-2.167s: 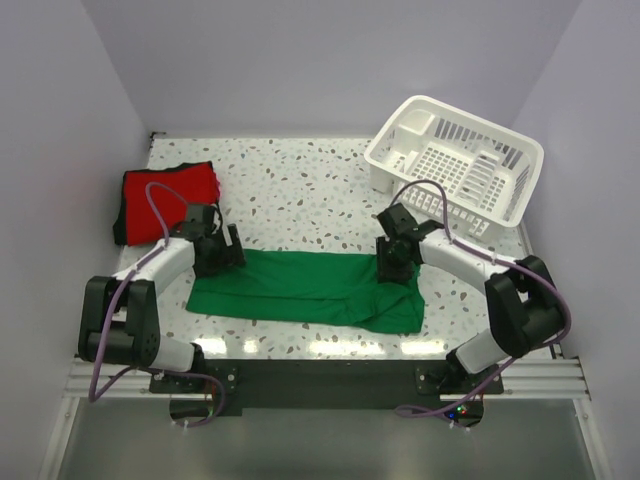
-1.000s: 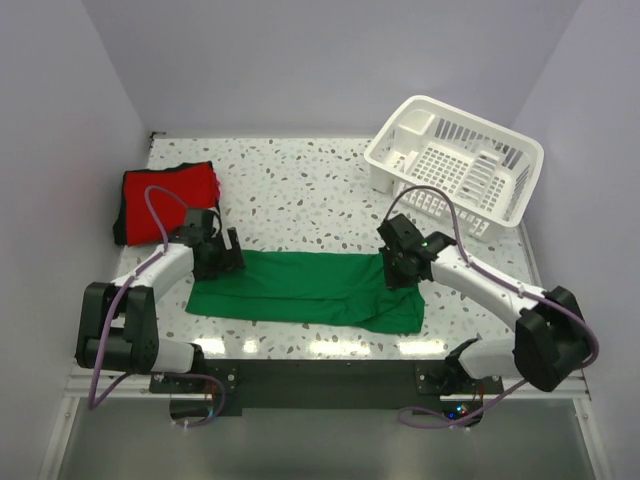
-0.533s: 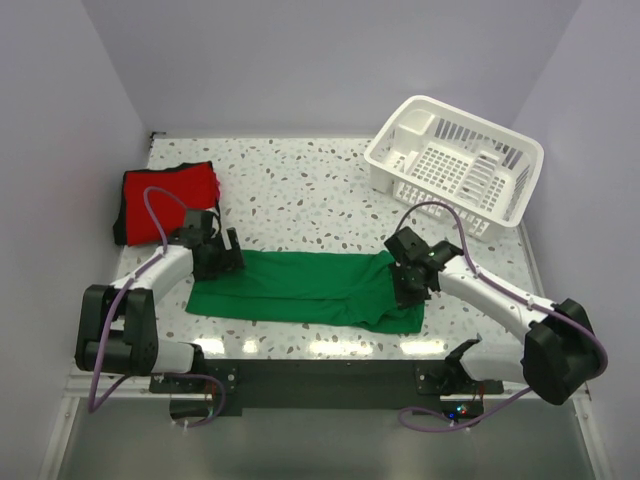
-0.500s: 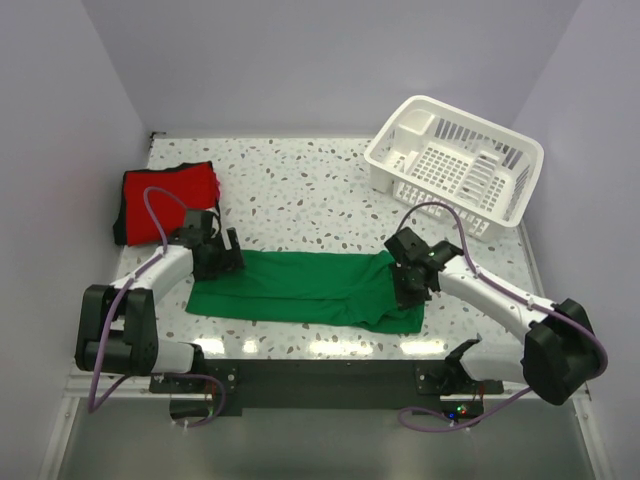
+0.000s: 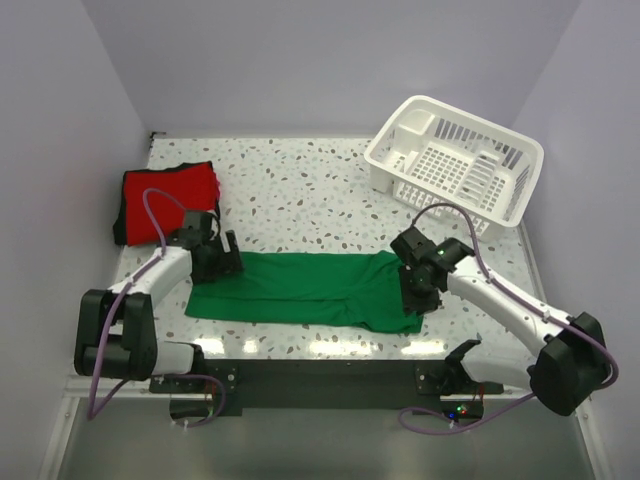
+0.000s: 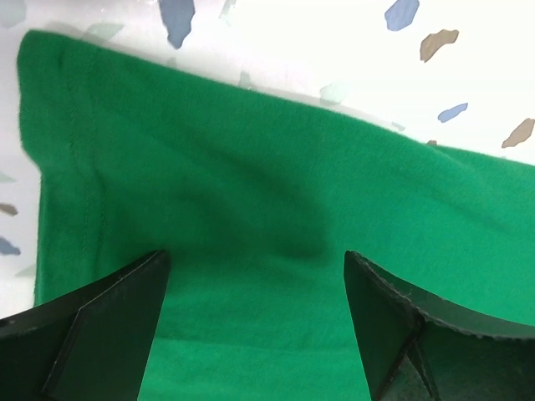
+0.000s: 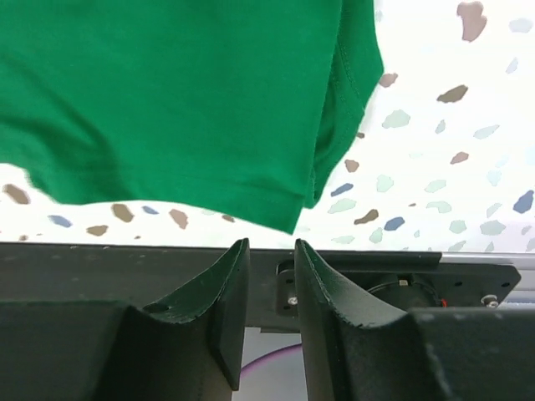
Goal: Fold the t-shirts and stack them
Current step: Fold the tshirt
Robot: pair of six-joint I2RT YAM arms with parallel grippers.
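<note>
Green t-shirt point(image 5: 305, 290) lies on the counter point(image 5: 320, 190) as a long flat strip, half folded, crosswise fold left. Right fingers point(image 7: 266, 276) nearly closed, empty, above its right near corner. Left fingers point(image 6: 251, 276) wide apart over its left far corner. Red t-shirt point(image 5: 165, 200) sits folded beyond the green one's left end; stacking not yet done.

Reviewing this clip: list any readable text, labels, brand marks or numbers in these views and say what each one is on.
None can be read in any view.
green t-shirt: plain, no print or tag showing.
red t-shirt: plain, no print showing.
white basket: no label visible.
left gripper and right gripper: black fingers, no markings.
Arms and speckled table: no legible marks.
</note>
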